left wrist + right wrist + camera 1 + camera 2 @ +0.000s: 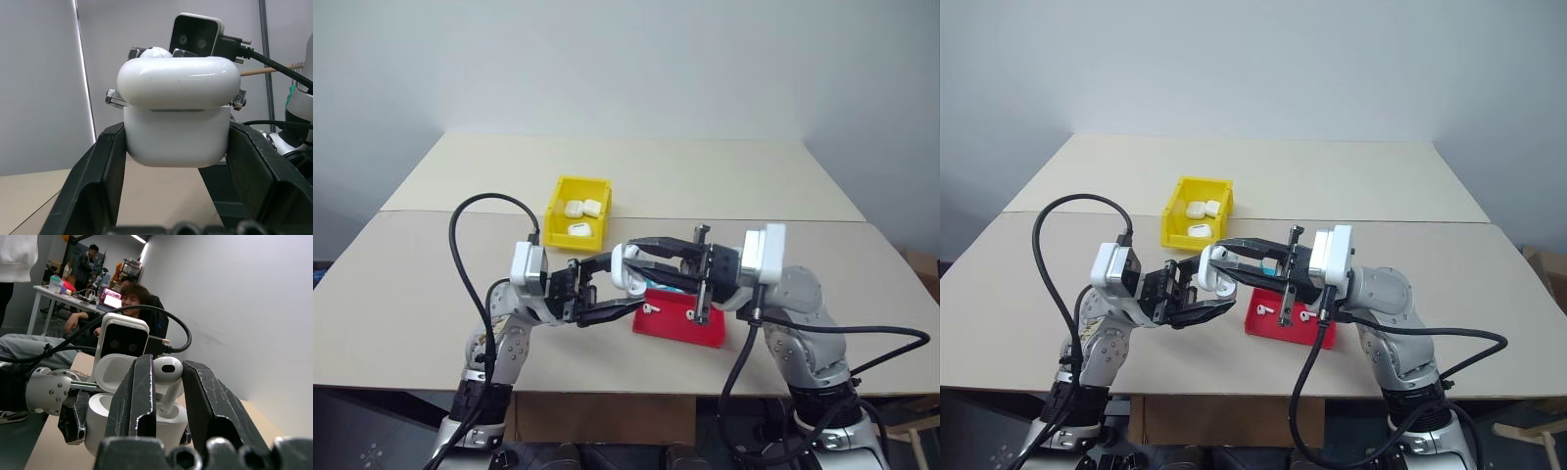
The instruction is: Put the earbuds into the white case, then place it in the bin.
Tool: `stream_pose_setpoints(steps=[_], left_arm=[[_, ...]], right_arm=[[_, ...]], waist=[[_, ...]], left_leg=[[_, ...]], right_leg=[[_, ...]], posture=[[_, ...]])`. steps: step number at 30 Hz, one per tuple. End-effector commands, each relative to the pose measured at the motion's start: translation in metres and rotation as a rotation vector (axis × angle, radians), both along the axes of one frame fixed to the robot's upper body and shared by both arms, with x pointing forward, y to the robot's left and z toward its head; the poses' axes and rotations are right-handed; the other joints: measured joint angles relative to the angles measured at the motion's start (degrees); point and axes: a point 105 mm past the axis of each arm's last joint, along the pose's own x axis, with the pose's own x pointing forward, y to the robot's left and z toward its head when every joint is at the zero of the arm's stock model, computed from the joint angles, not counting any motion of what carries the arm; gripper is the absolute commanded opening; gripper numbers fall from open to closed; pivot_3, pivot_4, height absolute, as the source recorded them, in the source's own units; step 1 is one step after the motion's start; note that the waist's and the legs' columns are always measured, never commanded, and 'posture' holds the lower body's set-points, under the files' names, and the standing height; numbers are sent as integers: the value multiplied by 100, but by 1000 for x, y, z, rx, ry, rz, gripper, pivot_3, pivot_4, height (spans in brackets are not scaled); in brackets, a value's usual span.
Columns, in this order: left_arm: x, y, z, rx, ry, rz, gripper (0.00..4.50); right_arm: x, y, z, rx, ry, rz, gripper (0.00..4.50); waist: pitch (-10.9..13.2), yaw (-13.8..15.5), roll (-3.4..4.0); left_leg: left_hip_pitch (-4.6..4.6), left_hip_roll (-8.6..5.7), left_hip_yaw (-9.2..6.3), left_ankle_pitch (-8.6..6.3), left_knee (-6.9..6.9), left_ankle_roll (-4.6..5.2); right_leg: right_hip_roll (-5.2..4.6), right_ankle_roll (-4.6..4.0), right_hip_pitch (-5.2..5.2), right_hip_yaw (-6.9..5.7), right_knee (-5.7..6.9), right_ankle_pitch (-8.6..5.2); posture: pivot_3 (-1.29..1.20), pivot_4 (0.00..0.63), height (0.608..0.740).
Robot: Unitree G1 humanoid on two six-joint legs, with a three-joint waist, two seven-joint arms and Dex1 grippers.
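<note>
Earbud [166, 374] pinched in right hand [164, 382], over left hand's [176, 196] open case [176, 122]

The white case [176, 115] is smooth glossy plastic (faint scuffs on the lid), the earbud [167, 374] is just as shiny, the gripper fingers [139, 396] are scratched matt black plastic, and the table [431, 274] looks matt.
</note>
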Motion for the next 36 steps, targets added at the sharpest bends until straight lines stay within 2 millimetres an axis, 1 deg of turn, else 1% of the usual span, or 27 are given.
stream_pose_setpoints(steps=[1,6,7,8,12,13,19,22,24,25,27,29,31,32,33,34,35,36], left_arm=[[-6,-2,11,-29,-74,-14,2781],[-7,-2,10,-31,-78,-14,2781],[-7,-2,10,-33,-78,-14,2781],[-7,-2,10,-34,-78,-13,2781],[-5,-2,9,-31,-80,-6,2781],[-5,-2,9,-32,-81,-5,2781],[-1,0,5,-21,-82,10,2781],[3,7,-6,37,-86,46,2781],[3,18,-19,99,-119,48,2781],[1,24,-25,138,-128,49,2781],[-7,35,-37,197,-142,49,2781],[-13,38,-40,185,-130,63,2781],[-19,39,-42,168,-107,81,2781],[-22,40,-44,169,-101,88,2781],[-24,40,-47,172,-98,101,2781],[-26,40,-49,174,-97,110,2781],[-28,38,-50,159,-93,123,2781],[-29,37,-50,148,-90,132,2781]], right_arm=[[1,0,-6,-32,6,-9,766],[-1,-1,-8,-57,31,14,766],[-1,-1,-8,-63,33,18,1363],[-2,-1,-9,-71,25,21,1640],[-2,-1,-9,-62,-14,-4,3044],[-2,-1,-8,-57,-20,-10,3329],[-2,-5,-8,-59,-34,-18,3329],[-4,-15,-2,-58,-25,-26,3329],[3,-24,5,-77,34,-64,3329],[9,-29,8,-105,67,-101,3329],[28,-40,11,-257,168,-201,3329],[48,-49,13,-378,237,-326,3329],[61,-57,12,-520,281,-392,3329],[67,-60,11,-609,299,-417,3329],[78,-61,10,-686,314,-445,3329],[85,-62,10,-737,324,-467,3329],[98,-60,6,-814,292,-514,3329],[106,-60,3,-868,264,-544,3329]], waist=[[0,-1,0],[0,0,0],[0,0,0],[0,0,0],[0,0,0],[0,-1,0],[0,4,0],[0,4,0],[0,0,0],[0,-6,0],[2,-32,3],[3,-34,6],[3,-9,6],[4,-7,8],[4,-8,8],[4,-10,9],[5,-11,10],[4,-17,10]], left_leg=[[0,0,0,0,0,0],[0,0,0,0,0,0],[0,0,0,0,0,0],[0,0,0,0,0,0],[0,0,0,0,0,0],[0,0,0,0,0,0],[0,0,0,0,0,0],[0,0,0,0,0,0],[0,0,1,0,0,0],[1,0,1,0,0,0],[1,0,5,0,0,0],[2,2,9,0,-4,0],[1,4,9,0,-8,0],[1,8,9,0,-8,0],[-2,8,11,0,-8,0],[-2,8,12,-1,-10,1],[-2,8,13,-1,-8,1],[-4,8,15,-1,-8,1]], right_leg=[[0,0,0,0,0,0],[0,0,0,0,0,0],[0,0,0,0,0,0],[0,0,0,0,0,0],[0,0,0,0,0,0],[0,0,0,0,0,0],[0,0,1,0,0,0],[0,0,0,0,0,0],[0,-1,0,0,0,0],[0,-1,0,0,0,0],[-1,-4,-6,4,3,1],[-3,-6,-9,7,2,0],[-3,-10,-11,3,1,-3],[-1,-13,-13,1,-1,-5],[-3,-13,-17,3,0,-5],[-2,-14,-18,3,-2,-6],[-3,-15,-18,3,-1,-6],[-2,-15,-20,4,-1,-6]], posture=[[0,150,740],[0,150,740],[0,150,740],[0,150,740],[0,150,740],[0,150,740],[0,150,740],[0,150,740],[0,150,740],[0,150,740],[0,150,740],[0,150,740],[0,150,740],[0,150,740],[0,150,740],[0,150,740],[0,150,740],[0,150,740]])
